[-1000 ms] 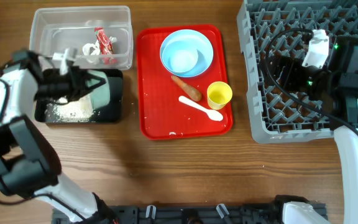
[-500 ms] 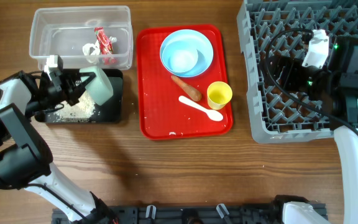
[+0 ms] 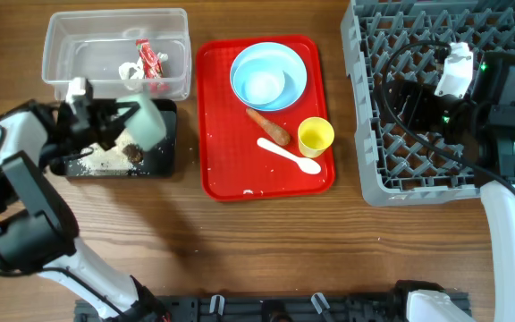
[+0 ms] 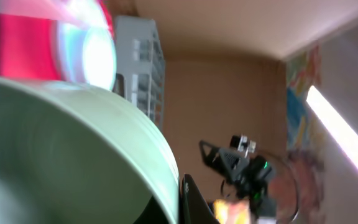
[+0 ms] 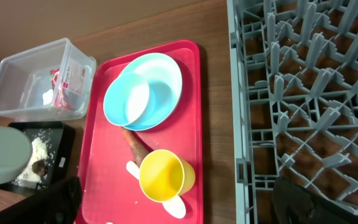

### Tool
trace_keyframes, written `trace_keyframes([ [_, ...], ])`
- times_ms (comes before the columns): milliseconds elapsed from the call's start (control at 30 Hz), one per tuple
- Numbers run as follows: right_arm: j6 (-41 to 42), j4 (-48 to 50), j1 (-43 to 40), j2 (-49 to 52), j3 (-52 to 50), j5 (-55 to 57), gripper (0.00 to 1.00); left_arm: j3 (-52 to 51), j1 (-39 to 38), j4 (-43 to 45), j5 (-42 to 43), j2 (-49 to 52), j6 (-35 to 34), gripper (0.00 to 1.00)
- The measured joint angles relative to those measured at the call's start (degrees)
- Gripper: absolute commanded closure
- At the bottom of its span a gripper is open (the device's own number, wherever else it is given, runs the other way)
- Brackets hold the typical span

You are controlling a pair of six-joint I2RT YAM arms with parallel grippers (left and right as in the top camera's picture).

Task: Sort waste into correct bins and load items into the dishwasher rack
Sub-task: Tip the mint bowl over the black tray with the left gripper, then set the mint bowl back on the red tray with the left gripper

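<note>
My left gripper [image 3: 123,123] is shut on the rim of the mint-green bowl [image 3: 147,125] and holds it tilted over the black tray [image 3: 164,161]. Loose rice [image 3: 105,158] and a dark brown lump [image 3: 133,153] lie in that tray. The clear tub [image 3: 70,36] holds the red-and-white wrapper [image 3: 150,61] and tissue [image 3: 130,72]. The red tray [image 3: 222,170] carries the blue plate [image 3: 289,63], pale blue bowl [image 3: 262,87], sausage piece [image 3: 268,127], yellow cup [image 3: 315,136] and white spoon [image 3: 289,155]. My right gripper [image 3: 393,98] is open and empty over the grey rack [image 3: 418,179].
The rack's upright pegs [image 5: 303,93] fill the right side of the right wrist view. In the left wrist view the mint-green bowl [image 4: 55,149] blocks the lower left of the picture. Bare wooden table [image 3: 266,250] lies in front of the trays.
The dark brown lump has dropped out of the tilted mint-green bowl into the black tray. The left gripper shifted slightly with the bowl. The right arm has not moved.
</note>
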Motion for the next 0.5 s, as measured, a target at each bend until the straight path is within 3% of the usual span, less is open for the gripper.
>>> trace_keyframes([
  [133, 0.0, 0.2, 0.0, 0.0, 0.0, 0.0, 0.00, 1.5, -13.2, 8.5, -9.9, -9.8, 2.5, 0.96],
  [367, 0.0, 0.2, 0.0, 0.0, 0.0, 0.0, 0.00, 2.6, -40.8, 15.2, -52.5, -11.4, -8.8, 0.96],
  [500, 0.0, 0.0, 0.0, 0.0, 0.0, 0.0, 0.00, 2.6, -50.1, 16.0, -71.9, -8.0, -14.7, 0.92],
])
